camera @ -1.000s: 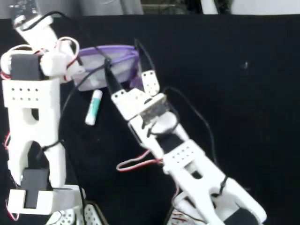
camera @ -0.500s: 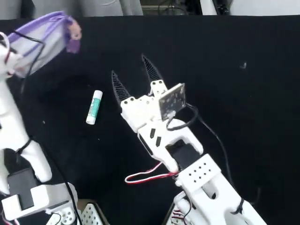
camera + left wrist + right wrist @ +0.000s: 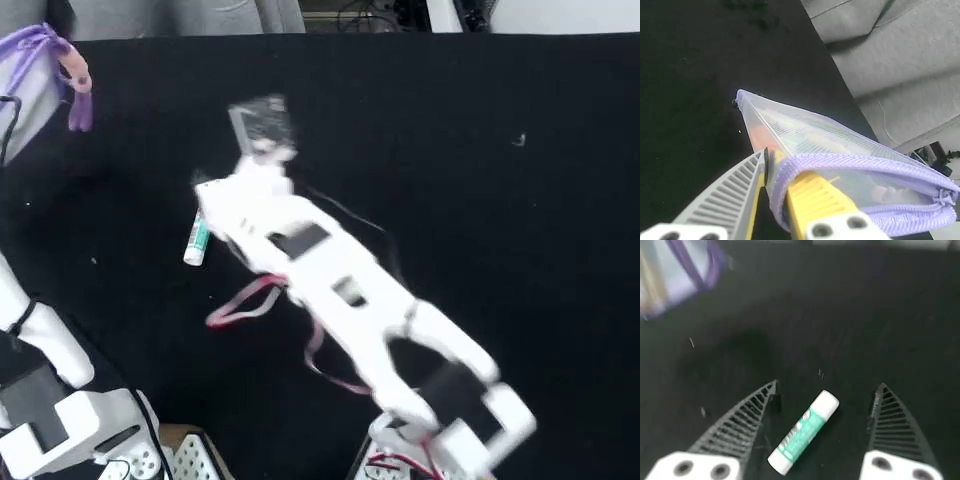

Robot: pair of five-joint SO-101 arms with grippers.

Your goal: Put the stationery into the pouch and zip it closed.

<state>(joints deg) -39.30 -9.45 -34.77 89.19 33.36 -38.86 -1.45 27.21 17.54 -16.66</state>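
Ribbed translucent pouch [image 3: 840, 145] w/ purple fabric zip edge was pinched at that edge betw. the left pincer [image 3: 771, 159] fingers, held up off the table [image 3: 690, 75], its far corner pointing away from the pincer. Orange & yellowish items showed thru its wall. Zip open or closed: couldn't tell. White glue stick [image 3: 802, 434] w/ teal label lay flat on the table betw. the right pincer [image 3: 828, 386] spread fingers, touching neither, angled across the gap, well apart from the pouch.

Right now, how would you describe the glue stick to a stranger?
On the black table, find the right arm's open hand. Just below it lies the glue stick: a short white tube with a green label, not purple like the pouch.
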